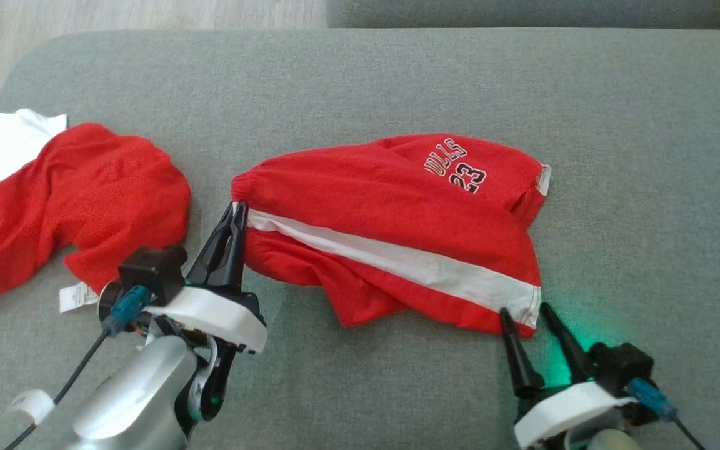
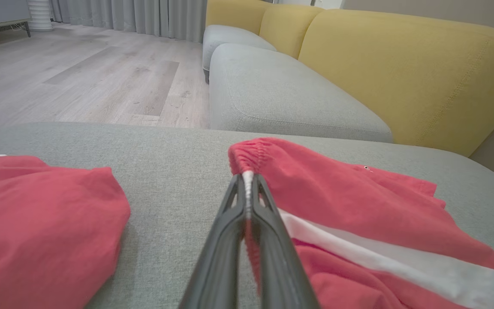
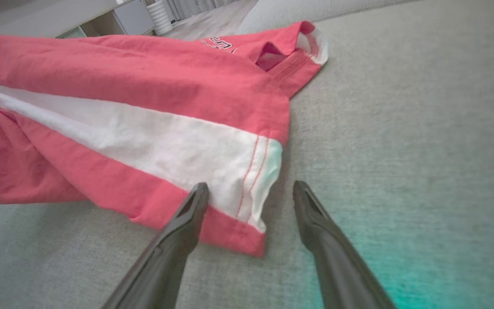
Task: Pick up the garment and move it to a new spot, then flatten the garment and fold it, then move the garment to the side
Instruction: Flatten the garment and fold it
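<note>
Nearest, the right gripper is spread wide at the hem corner of the red shorts, one finger over the white stripe, the other over bare grey cushion. The left gripper is clenched on the waistband's end. The shorts lie crumpled mid-cushion between them. Further left, another red garment lies partly over a white cloth. Beyond stands a yellow sofa.
</note>
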{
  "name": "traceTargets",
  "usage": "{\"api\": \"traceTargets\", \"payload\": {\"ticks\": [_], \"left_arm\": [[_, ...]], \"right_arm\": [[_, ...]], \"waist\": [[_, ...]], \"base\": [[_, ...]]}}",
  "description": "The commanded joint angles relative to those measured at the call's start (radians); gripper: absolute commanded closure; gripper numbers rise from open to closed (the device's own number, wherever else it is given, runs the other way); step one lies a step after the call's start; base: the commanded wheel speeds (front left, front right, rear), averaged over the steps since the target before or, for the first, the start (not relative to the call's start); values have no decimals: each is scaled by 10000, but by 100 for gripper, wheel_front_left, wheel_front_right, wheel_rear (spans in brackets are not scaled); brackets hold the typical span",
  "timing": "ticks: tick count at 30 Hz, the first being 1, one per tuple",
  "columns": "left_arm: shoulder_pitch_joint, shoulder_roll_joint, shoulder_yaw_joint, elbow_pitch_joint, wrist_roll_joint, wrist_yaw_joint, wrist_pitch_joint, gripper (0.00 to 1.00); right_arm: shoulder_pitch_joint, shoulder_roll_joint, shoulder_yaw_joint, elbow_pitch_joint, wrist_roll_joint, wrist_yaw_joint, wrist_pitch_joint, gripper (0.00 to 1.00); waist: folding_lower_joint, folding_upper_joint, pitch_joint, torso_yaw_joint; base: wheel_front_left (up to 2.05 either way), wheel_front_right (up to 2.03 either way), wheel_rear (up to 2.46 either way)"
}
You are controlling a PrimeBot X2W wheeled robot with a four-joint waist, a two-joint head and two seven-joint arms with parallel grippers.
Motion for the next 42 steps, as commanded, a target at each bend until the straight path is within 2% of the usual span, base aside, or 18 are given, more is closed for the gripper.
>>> {"api": "traceTargets", "payload": {"ticks": [1, 2, 3, 4, 5, 6, 11, 15, 18, 21, 26, 31, 34, 38, 42], "left_arm": [[-247, 243, 397, -264, -27, 45, -128, 100], [-250, 236, 386, -258, -27, 50, -122, 100], [-255, 231, 376, -255, -24, 56, -115, 100], [-257, 227, 363, -252, -21, 60, -109, 100], [-260, 230, 351, -251, -17, 60, -101, 100], [-266, 236, 345, -252, -16, 61, -94, 100], [-481, 250, 406, -322, 37, 37, -126, 100], [-1254, 286, 382, -445, 333, -81, -29, 100], [-2348, 294, 434, -542, 607, -302, 154, 100], [-3709, 227, 627, -453, 837, -526, 298, 100], [-6278, -313, 643, 181, 1497, -930, 391, 100], [-8031, -859, 979, 837, 1951, -1236, -207, 100], [-8161, -1046, 1286, 1017, 2095, -1308, -421, 100], [-7440, -1088, 1418, 1058, 2206, -1395, -476, 100], [-5542, -1049, 1651, 611, 2663, -1345, -486, 100]], "right_arm": [[-357, -46, 452, -6, 302, -9, -40, 11], [-447, -74, 624, 118, 472, -9, -40, 19], [-550, -125, 768, 153, 545, -9, -40, 39], [-634, -172, 823, 132, 564, -9, -40, 62], [-700, -214, 780, 50, 583, -9, -40, 98], [-739, -233, 671, -78, 606, -9, -40, 100], [-877, -250, -289, -1611, 423, -9, -40, 100], [-1625, -383, -1049, -3006, 265, -9, -40, 100], [-2841, -797, -1350, -3578, 168, -9, -40, 100], [-4556, -1305, -1597, -3604, 108, -9, -40, 100], [-7485, -2015, -1905, -3591, 79, -9, -40, 100], [-9028, -2316, -2318, -4139, -3, -9, -40, 100], [-9064, -2424, -2485, -4483, -54, -9, -40, 100], [-8272, -2365, -2434, -4669, -159, -9, -40, 100], [-6425, -2065, -2268, -4628, -206, -9, -40, 100]], "waist": [[0, 0, 14, 10], [0, 0, 17, 9], [0, 0, 21, 6], [0, 0, 21, 3], [0, 0, 20, -2], [0, 0, 16, -11], [0, 0, 13, -185], [0, 0, 210, -539], [0, 0, 534, -899], [0, 0, 1004, -1359], [0, 0, 1830, -1927], [0, 0, 2197, -2408], [0, 0, 2242, -2522], [0, 0, 2225, -2568], [0, 0, 2071, -2504]], "base": [[0, 0, 0], [0, 0, 0], [0, 0, 0], [0, 0, 0], [0, 0, 0], [0, 0, 0], [0, 0, 0], [0, 0, 0], [0, 0, 0], [0, 0, 0], [0, 0, 0], [0, 0, 0], [0, 0, 0], [0, 0, 0], [0, 0, 0]]}}
